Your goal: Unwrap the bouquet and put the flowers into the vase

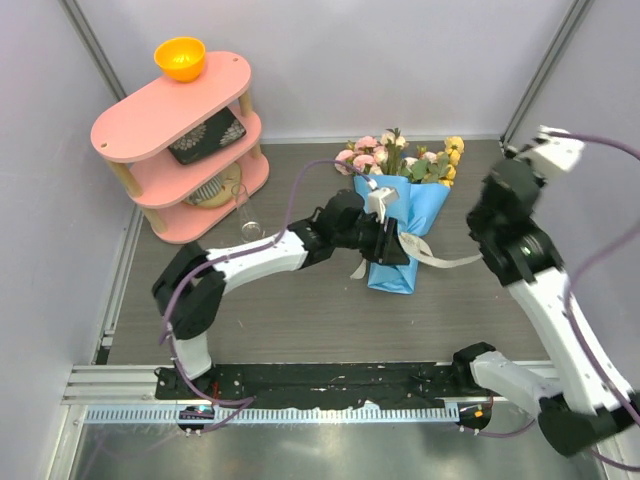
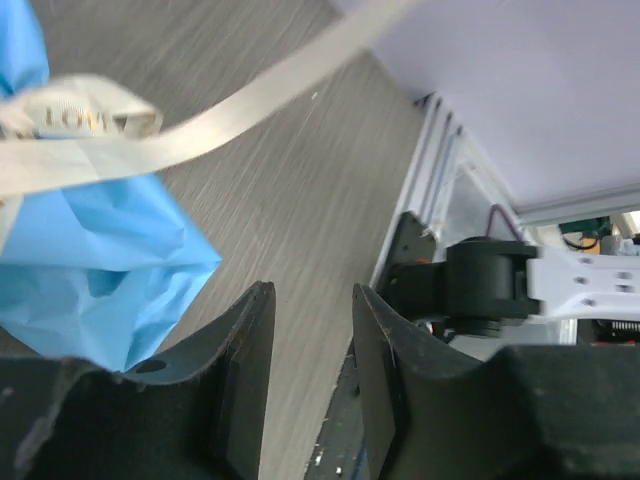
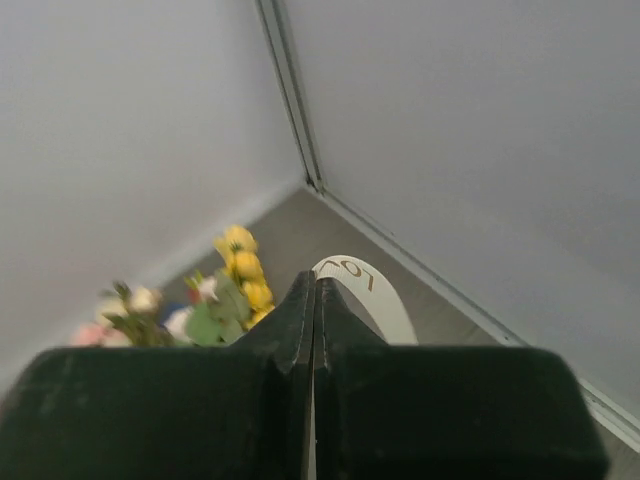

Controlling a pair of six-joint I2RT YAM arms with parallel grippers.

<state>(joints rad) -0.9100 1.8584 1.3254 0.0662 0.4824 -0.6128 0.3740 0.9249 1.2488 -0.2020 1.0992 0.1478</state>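
Bouquet (image 1: 420,205) is laid wrapped on the bench (image 1: 300,310), blooms toward 12 o'clock. Ribbon (image 1: 448,262) is pinched by the pressed-together right gripper (image 3: 314,292) and drawn toward 3 o'clock, likely to undo the tie. Left gripper (image 2: 312,293) is spread, nothing held, beside the blue paper (image 2: 90,270). Vase (image 1: 246,212) is stood at 9 o'clock, unfilled.

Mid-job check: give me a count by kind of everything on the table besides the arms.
Bouquet: 1
Ribbon: 1
Vase: 1
Shelf: 1
Bowl: 1
Dark patterned item on the shelf: 1
Pale round item on the shelf: 1
Total: 7
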